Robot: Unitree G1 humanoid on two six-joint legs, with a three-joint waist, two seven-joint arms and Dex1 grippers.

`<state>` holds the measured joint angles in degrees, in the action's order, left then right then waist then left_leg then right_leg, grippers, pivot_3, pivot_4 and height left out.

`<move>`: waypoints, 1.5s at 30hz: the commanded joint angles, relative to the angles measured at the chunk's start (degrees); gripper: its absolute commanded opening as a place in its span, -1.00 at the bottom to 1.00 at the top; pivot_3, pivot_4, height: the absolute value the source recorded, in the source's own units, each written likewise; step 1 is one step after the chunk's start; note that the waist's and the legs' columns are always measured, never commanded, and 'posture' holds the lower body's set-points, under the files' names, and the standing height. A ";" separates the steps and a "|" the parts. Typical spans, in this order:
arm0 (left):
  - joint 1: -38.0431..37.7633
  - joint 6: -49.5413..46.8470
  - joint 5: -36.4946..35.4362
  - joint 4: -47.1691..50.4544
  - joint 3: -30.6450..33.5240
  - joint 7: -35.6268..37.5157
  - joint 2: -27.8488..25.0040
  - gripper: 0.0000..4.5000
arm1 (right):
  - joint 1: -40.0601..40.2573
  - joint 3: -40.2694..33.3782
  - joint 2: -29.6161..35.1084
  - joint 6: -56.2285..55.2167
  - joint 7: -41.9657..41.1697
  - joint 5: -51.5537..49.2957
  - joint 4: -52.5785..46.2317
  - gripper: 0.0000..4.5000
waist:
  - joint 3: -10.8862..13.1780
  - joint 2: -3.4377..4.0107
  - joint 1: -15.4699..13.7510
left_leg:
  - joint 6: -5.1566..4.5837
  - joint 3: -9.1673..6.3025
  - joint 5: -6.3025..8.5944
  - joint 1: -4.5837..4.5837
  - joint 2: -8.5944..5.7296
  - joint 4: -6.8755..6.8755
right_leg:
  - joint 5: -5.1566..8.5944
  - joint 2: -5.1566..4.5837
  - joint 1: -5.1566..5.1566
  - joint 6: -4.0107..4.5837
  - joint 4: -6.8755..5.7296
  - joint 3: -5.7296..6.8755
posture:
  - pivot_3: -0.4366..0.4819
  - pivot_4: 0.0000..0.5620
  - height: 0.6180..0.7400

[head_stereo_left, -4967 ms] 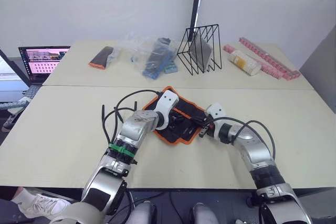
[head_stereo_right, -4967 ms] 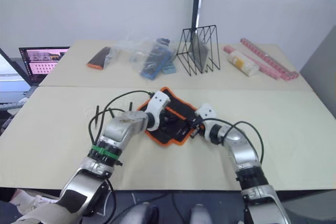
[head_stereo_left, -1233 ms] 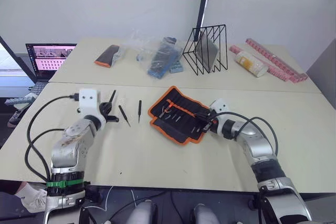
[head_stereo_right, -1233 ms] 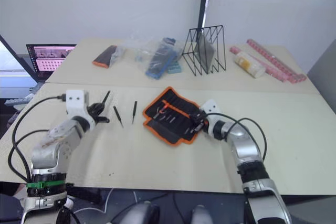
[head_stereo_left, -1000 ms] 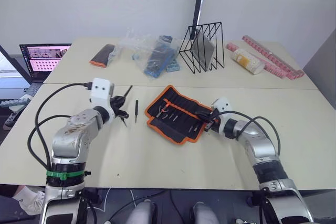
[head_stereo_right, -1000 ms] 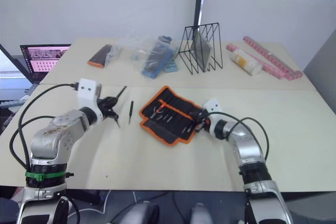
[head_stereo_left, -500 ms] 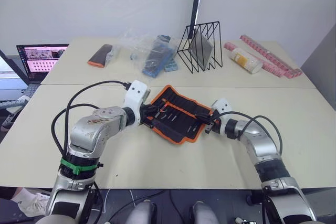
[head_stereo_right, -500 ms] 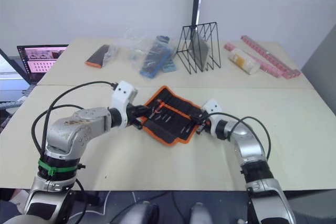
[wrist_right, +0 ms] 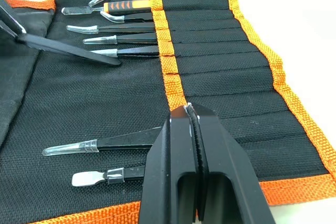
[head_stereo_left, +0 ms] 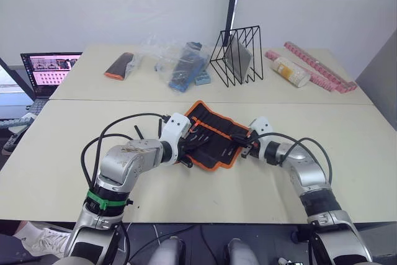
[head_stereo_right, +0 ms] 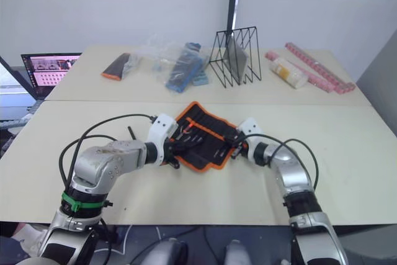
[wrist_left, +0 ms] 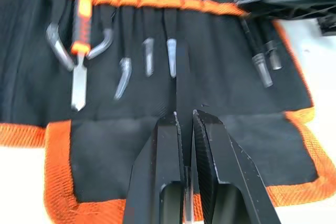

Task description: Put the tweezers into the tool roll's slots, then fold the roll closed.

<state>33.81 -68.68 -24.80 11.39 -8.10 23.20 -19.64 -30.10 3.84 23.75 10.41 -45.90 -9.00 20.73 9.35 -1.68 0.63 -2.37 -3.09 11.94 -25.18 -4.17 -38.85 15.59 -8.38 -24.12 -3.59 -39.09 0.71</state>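
Currently the table carries the tool roll unrolled at frame centre, orange binding outward, slots exposed. Left gripper sits over the roll's near flap with its fingers pressed together on one slim black tweezer, blunt end aimed up toward the slot row. Right gripper rests at the roll's right-hand edge in the eye views, fingers closed on the orange slot band, apparently pinning the fabric.

Step in hand, by my reading: insertion of a tweezer into a free slot. Several tools are already seated, tips protruding below the band. Two more tweezers lie on the table just left of the roll, partly behind the left arm. Folding is not yet started.

Next move likely calls for lining the blunt end with a slot mouth and sliding it in lengthwise while the right gripper keeps the cloth taut.

Hard to make out: which slot is targeted; the strap; exact count of seated tweezers.
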 commanded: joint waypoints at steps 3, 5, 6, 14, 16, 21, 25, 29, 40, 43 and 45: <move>3.15 2.67 0.51 -1.20 -1.23 1.11 1.51 -0.99 | 1.08 0.08 -0.16 0.43 0.67 0.29 -1.48 -1.00 | 0.00 0.00 -0.01 | 0.00 0.00 0.00 0.00 0.00 -0.02 | 0.00 0.00 0.00 0.00 0.00 -0.01 | -0.05 -0.47 0.13; 3.54 3.08 0.75 -1.85 -1.59 1.01 1.98 -0.99 | 1.23 0.08 -0.18 0.41 0.78 0.27 -1.63 -1.00 | 0.00 0.01 0.01 | 0.00 0.00 0.00 0.00 0.00 -0.01 | 0.00 -0.01 0.00 0.00 0.00 -0.01 | -0.05 -0.47 0.13; 3.73 3.32 0.92 -2.22 -1.75 0.92 2.21 -0.99 | 1.30 0.05 -0.17 0.39 0.83 0.25 -1.66 -1.00 | 0.00 0.01 0.01 | 0.00 0.01 0.00 0.00 0.00 0.00 | 0.00 0.00 0.00 0.00 -0.01 -0.01 | -0.05 -0.47 0.13; 6.24 5.16 4.41 -6.61 -4.26 0.45 2.97 -0.99 | 1.67 -0.05 -0.09 0.30 1.30 0.30 -2.03 -1.00 | 0.00 0.01 -0.03 | 0.00 0.01 0.00 0.00 -0.01 -0.03 | 0.00 -0.01 0.01 0.00 -0.03 -0.01 | -0.05 -0.47 0.13; 6.73 5.92 4.97 -7.53 -4.66 0.75 3.50 -0.99 | 1.71 -0.03 -0.10 0.32 1.38 0.34 -2.12 -1.00 | -0.01 0.01 -0.03 | 0.00 0.01 0.00 0.00 -0.01 -0.02 | 0.00 -0.01 0.00 0.00 -0.03 -0.01 | -0.05 -0.47 0.13; 7.81 8.01 6.54 -9.94 -6.02 1.26 4.51 -0.99 | 1.73 0.20 0.13 0.07 1.40 0.73 -2.09 -1.00 | -0.01 0.01 -0.02 | 0.00 0.01 0.00 0.00 -0.01 -0.04 | 0.00 -0.01 0.00 0.00 -0.04 -0.01 | -0.05 -0.47 0.13; 9.03 11.04 8.37 -14.03 -6.53 1.41 5.99 -0.99 | 1.83 0.23 0.13 0.03 1.55 0.84 -2.20 -1.00 | -0.01 0.01 -0.03 | 0.01 0.01 -0.01 0.00 -0.02 -0.04 | 0.00 -0.01 0.00 0.00 -0.06 -0.01 | -0.05 -0.47 0.13; 10.05 14.87 9.91 -18.22 -6.87 2.01 7.66 -0.99 | 1.99 0.90 0.83 -0.47 1.70 2.20 -2.43 -1.00 | -0.01 0.01 -0.07 | 0.00 0.01 -0.01 0.00 -0.03 -0.05 | 0.00 -0.02 0.01 0.00 -0.08 -0.01 | -0.05 -0.47 0.13; 17.57 29.12 15.50 -38.71 -7.46 4.65 13.41 -0.99 | 3.08 0.94 0.41 -0.81 2.29 2.54 -4.74 -1.00 | -0.01 0.01 -0.47 | -0.01 0.02 -0.01 0.00 -0.06 -0.14 | -0.01 -0.03 0.03 0.00 -0.13 0.01 | -0.05 -0.47 0.13; 19.10 31.06 16.56 -42.31 -6.85 4.75 14.71 -0.99 | 3.47 1.00 0.37 -0.68 2.53 2.62 -5.13 -1.00 | -0.01 0.01 -0.50 | -0.02 0.03 -0.01 0.00 -0.07 -0.14 | -0.01 -0.05 0.04 0.00 -0.13 0.01 | -0.05 -0.47 0.13; 19.87 31.91 17.10 -44.09 -6.39 4.42 15.55 -0.99 | 3.85 0.97 0.35 -0.62 2.76 2.62 -5.37 -1.00 | -0.01 0.01 -0.58 | -0.02 0.03 -0.02 0.00 -0.07 -0.14 | -0.01 -0.04 0.04 -0.01 -0.14 0.01 | -0.05 -0.47 0.13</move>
<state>52.05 -38.29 -8.84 -31.41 -14.99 27.98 -4.85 -27.02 4.58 23.99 9.64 -43.33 -6.81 16.29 9.35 -1.67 0.05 -2.39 -3.06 11.92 -25.18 -4.24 -39.00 15.58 -8.43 -24.08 -3.60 -39.24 0.73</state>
